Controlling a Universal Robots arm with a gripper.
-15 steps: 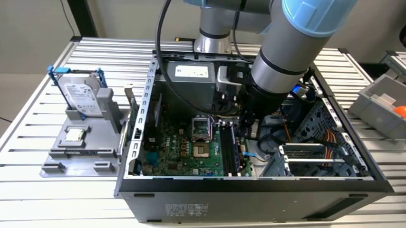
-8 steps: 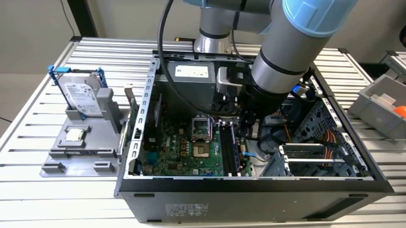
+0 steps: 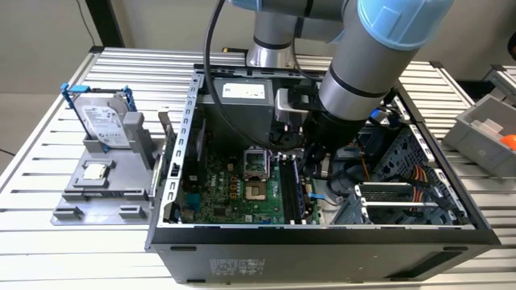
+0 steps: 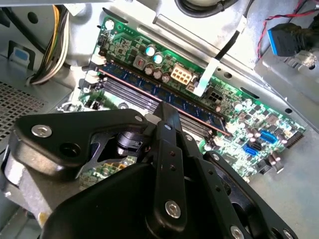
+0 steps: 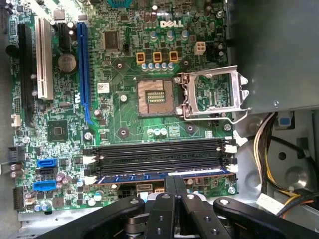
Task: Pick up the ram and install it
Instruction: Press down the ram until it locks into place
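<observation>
The arm reaches down into the open computer case point(image 3: 173, 181) standing on the slatted metal desk point(image 3: 48, 254), its wrist over the right part of the motherboard point(image 3: 234, 193) as the exterior view shows it. There the claw itself shows dark below the wrist.

Both wrist views look past the black linkage of the claw point(image 5: 174, 186) point(image 4: 167, 112). Its two fingers are drawn together, tips meeting right at the ram point(image 5: 164, 177) point(image 4: 164, 102), which sits edge-on in the outermost of the memory slots point(image 5: 159, 152), beside the three empty black ones. Whether the tips pinch the stick or merely press on its top edge I cannot tell.

The first wrist view lays out the board from above: the open CPU socket point(image 5: 155, 97) with its metal frame swung aside, a blue expansion slot point(image 5: 83, 74) and blue connectors near the board's corner. The second wrist view instead shows the ram lengthwise as a blue-labelled strip with a copper-coloured edge.

The exterior view alone takes in the surroundings: a grey fixture point(image 3: 105, 193) on the exterior view's left holding a hard drive point(image 3: 105, 124).
</observation>
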